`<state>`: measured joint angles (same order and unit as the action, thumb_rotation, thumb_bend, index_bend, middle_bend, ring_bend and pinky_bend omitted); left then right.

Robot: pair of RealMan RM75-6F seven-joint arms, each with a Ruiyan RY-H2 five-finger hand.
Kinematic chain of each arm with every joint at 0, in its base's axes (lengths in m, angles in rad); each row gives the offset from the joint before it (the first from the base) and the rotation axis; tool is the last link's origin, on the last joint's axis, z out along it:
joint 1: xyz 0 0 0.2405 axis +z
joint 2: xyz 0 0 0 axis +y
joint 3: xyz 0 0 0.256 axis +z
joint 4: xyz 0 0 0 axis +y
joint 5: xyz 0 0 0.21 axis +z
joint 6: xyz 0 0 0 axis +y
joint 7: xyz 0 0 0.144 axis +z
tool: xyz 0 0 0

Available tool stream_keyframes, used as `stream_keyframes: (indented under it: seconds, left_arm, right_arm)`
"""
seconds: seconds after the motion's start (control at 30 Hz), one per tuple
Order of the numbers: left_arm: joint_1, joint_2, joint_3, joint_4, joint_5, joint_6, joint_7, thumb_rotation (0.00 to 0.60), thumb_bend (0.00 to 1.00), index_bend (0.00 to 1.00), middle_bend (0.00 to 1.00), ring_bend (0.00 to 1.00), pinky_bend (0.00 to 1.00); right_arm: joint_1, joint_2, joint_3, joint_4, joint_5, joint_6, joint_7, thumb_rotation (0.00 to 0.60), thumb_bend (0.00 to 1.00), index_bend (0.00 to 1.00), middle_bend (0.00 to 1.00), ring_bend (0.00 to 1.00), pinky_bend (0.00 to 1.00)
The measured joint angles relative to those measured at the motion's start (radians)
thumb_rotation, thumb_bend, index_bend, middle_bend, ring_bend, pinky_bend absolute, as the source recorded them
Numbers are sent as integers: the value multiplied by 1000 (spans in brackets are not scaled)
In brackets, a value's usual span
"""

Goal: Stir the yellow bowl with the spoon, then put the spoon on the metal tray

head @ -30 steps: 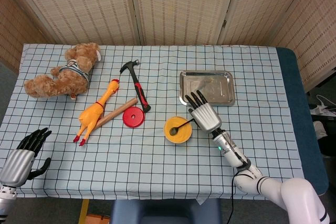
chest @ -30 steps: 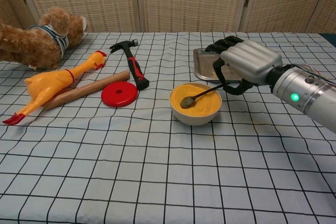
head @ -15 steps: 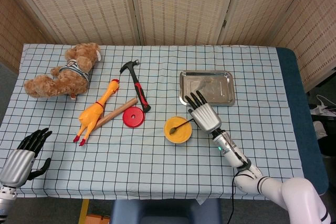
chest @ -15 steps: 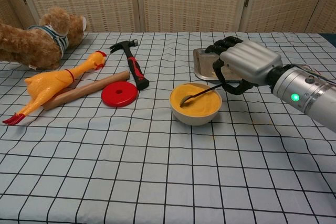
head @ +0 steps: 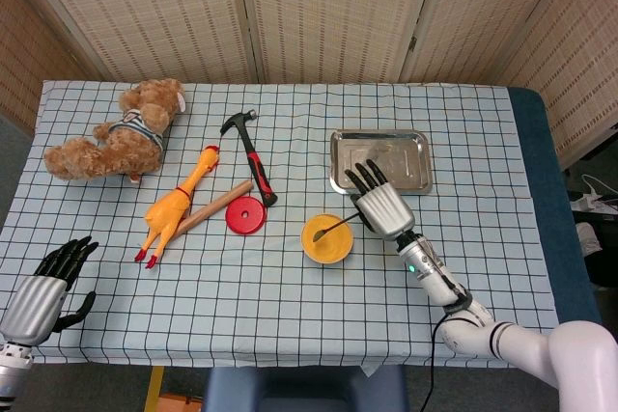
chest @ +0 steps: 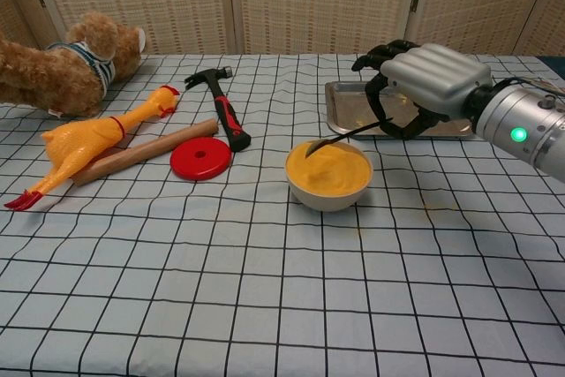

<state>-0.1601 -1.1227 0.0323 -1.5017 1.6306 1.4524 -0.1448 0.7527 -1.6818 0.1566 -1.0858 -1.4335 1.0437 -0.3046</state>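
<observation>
The yellow bowl [chest: 328, 174] [head: 326, 238] sits mid-table on the checked cloth. My right hand [chest: 428, 84] [head: 382, 204] grips the handle of a dark spoon [chest: 344, 136] [head: 333, 227], whose tip is at the food in the bowl. Behind the hand lies the metal tray [head: 379, 161] [chest: 340, 99], partly hidden by the hand in the chest view. My left hand [head: 43, 287] is held open above the table's near left corner, far from the bowl, and shows only in the head view.
A red disc [chest: 200, 158], a wooden stick [chest: 141, 152] and a black-and-red hammer [chest: 225, 112] lie left of the bowl. Further left are a yellow rubber chicken [chest: 84, 143] and a brown teddy bear [chest: 66, 64]. Folding screens stand behind the table.
My right hand has risen and shifted back toward the tray, lifting the spoon's tip a little, still at the food in the bowl. The left hand has not moved.
</observation>
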Motion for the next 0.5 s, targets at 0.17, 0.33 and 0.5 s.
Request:
stream_keyframes:
  seconds: [0.17, 0.33, 0.5]
  left_arm:
    - [-1, 0, 2, 0, 2, -2, 0, 600, 458, 0, 0, 0, 134]
    - [-1, 1, 3, 1, 4, 0, -6, 600, 457, 0, 0, 0, 134]
    - [-1, 3, 3, 4, 7, 4, -14, 600, 457, 0, 0, 0, 134]
  right_arm:
    - [20, 16, 20, -14, 36, -36, -104, 600, 579, 752, 128, 0, 0]
    - [48, 12, 33, -10, 73, -76, -192, 600, 583, 764, 133, 0, 0]
    - [74, -2, 37, 3, 117, -127, -257, 600, 608, 784, 137, 0, 0]
